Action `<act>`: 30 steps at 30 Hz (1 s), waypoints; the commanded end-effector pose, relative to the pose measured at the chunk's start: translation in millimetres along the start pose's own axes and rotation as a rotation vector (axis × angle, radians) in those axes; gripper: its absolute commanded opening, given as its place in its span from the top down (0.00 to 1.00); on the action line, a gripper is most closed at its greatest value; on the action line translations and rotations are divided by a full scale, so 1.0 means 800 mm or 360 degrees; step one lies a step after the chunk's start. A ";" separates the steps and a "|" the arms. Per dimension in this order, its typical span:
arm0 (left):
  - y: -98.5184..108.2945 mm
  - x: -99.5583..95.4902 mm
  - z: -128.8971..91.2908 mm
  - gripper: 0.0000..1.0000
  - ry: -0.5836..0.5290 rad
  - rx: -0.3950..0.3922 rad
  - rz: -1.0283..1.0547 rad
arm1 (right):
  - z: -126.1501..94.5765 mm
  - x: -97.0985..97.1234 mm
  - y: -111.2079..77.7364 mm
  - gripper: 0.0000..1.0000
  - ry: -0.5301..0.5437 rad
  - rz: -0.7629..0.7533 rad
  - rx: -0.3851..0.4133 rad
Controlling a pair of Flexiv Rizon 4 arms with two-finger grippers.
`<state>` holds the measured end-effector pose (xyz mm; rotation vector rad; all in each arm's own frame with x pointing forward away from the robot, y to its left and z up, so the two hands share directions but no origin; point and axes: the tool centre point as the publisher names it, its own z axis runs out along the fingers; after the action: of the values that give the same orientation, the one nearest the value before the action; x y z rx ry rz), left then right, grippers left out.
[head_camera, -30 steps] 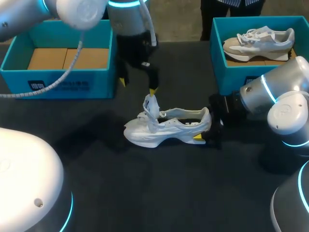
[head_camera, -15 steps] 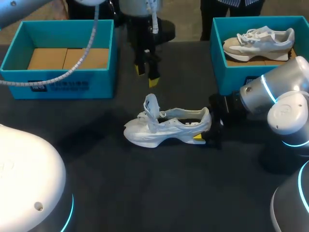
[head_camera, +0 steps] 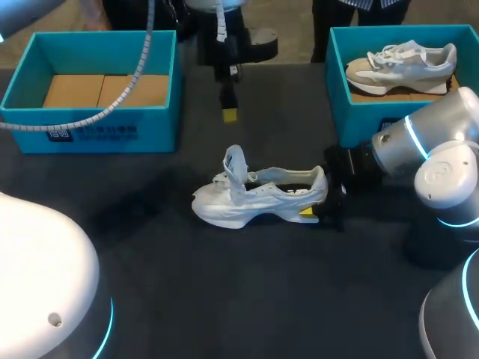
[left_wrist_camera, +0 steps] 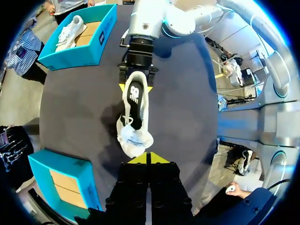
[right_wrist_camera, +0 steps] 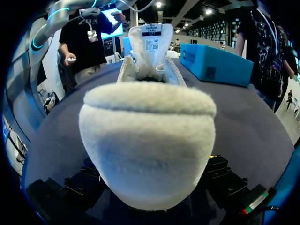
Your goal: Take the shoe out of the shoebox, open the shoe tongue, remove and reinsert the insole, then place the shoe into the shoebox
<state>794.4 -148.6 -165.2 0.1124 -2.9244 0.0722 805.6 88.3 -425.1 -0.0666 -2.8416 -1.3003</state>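
A white shoe (head_camera: 258, 196) lies on its sole mid-table, toe to the left, with its tongue (head_camera: 234, 168) standing up. From the left wrist view its black insole (left_wrist_camera: 135, 96) shows inside the shoe (left_wrist_camera: 134, 112). My right gripper (head_camera: 314, 198) is shut on the heel, one finger on each side; that heel (right_wrist_camera: 147, 140) fills the right wrist view. My left gripper (head_camera: 229, 114) hangs above the table beyond the shoe, shut and holding nothing, its yellow tips (left_wrist_camera: 148, 158) pressed together.
A blue box (head_camera: 90, 127) lined with cardboard stands at the back left. Another blue box (head_camera: 352, 112) at the back right holds a second pale shoe (head_camera: 404, 63). Dark bare tabletop lies in front of the white shoe.
My left gripper let go of the tongue, rose and drew back toward the far edge, closing as it went. The tongue stays upright. The right arm and the shoe have not moved.
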 end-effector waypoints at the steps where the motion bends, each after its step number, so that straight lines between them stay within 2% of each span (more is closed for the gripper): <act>1: -0.003 -0.001 -0.001 1.00 0.0003 -0.0009 -0.0002 | 0.000 -0.001 -0.001 1.00 -0.0001 0.0001 0.0005; 11: -0.003 -0.001 -0.001 1.00 0.0003 -0.0009 -0.0002 | 0.000 -0.001 -0.001 1.00 -0.0001 0.0001 0.0005; 17: -0.029 0.007 0.025 1.00 -0.0126 0.0045 0.0098 | 0.000 -0.001 -0.001 1.00 -0.0001 0.0001 0.0005; 24: -0.055 -0.001 0.055 1.00 -0.0181 0.0144 0.0225 | 0.000 -0.001 -0.001 1.00 -0.0001 0.0001 0.0005; 30: -0.079 -0.014 0.080 1.00 -0.0187 0.0157 0.0342 | 0.000 -0.001 -0.001 1.00 -0.0001 0.0001 0.0005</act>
<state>792.6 -206.5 -215.5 -0.1723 -3.0498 0.2492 805.6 88.3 -425.1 -0.0667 -2.8417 -1.3002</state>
